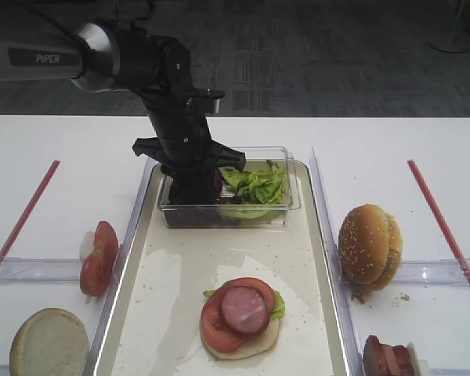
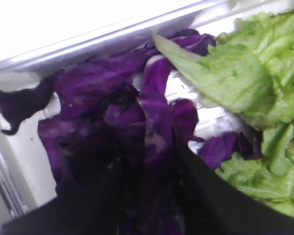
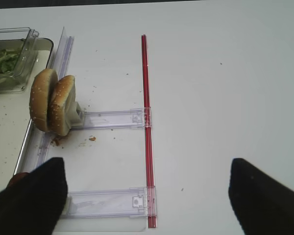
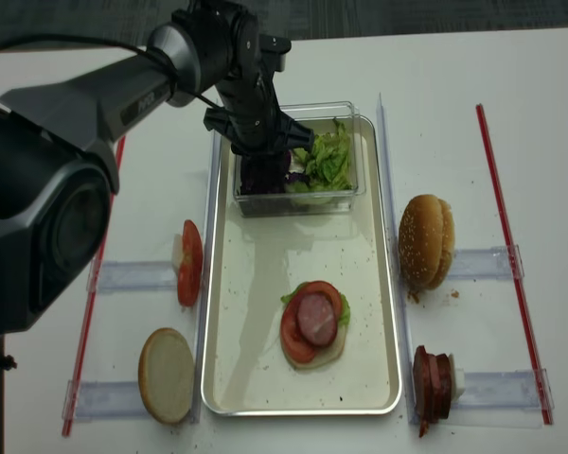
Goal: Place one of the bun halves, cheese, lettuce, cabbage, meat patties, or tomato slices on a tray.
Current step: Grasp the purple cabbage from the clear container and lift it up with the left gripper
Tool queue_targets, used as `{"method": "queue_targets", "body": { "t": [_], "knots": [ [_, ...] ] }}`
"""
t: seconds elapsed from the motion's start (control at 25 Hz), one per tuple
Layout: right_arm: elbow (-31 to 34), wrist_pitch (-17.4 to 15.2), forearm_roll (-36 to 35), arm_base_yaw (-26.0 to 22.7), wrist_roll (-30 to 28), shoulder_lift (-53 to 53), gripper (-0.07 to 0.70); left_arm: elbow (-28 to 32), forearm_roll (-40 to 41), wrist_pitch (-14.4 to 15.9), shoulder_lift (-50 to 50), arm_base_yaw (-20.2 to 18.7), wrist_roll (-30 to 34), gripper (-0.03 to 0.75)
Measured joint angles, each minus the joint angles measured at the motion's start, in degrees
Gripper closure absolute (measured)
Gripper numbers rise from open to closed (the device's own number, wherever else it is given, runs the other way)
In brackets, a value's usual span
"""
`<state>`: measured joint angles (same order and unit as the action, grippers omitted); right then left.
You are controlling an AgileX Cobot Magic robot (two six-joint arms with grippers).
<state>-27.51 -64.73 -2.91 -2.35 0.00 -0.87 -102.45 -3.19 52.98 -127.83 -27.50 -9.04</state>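
Purple cabbage (image 2: 137, 127) is heaped in the left half of a clear plastic box (image 1: 286, 205), with frilly green lettuce (image 1: 254, 186) filling the right half. The box is set at the far end of the metal tray (image 1: 153, 313). The left gripper (image 2: 149, 166) is lowered into the box, its dark fingers (image 2: 206, 196) set on either side of a cabbage leaf; whether the leaf is actually clamped cannot be told. Near the tray's front, a stack is found: pale bun half (image 1: 254, 343), lettuce, tomato slices (image 1: 215, 325) and a meat patty (image 1: 244, 309) on top. Left of the tray are listed upright tomato slices (image 1: 98, 258) and a flat bun half (image 1: 49, 342); right of it, two sesame bun halves (image 1: 370, 244) on edge and more patties (image 1: 388, 359). The right gripper (image 3: 147, 196) is held open above the bare table (image 3: 220, 98).
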Motion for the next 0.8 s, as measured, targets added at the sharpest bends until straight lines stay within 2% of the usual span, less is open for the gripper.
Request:
{"method": "queue_targets", "body": {
  "t": [0.2,0.36,0.8],
  "knots": [
    [0.0,0.0,0.0,0.0,0.0,0.0,-0.046,0.0,0.1,-0.1,-0.2,0.0,0.0,0.575],
    [0.0,0.0,0.0,0.0,0.0,0.0,-0.046,0.0,0.1,-0.2,-0.4,0.0,0.0,0.619],
    [0.0,0.0,0.0,0.0,0.0,0.0,-0.046,0.0,0.0,-0.2,-0.4,0.0,0.0,0.633]
  ]
}}
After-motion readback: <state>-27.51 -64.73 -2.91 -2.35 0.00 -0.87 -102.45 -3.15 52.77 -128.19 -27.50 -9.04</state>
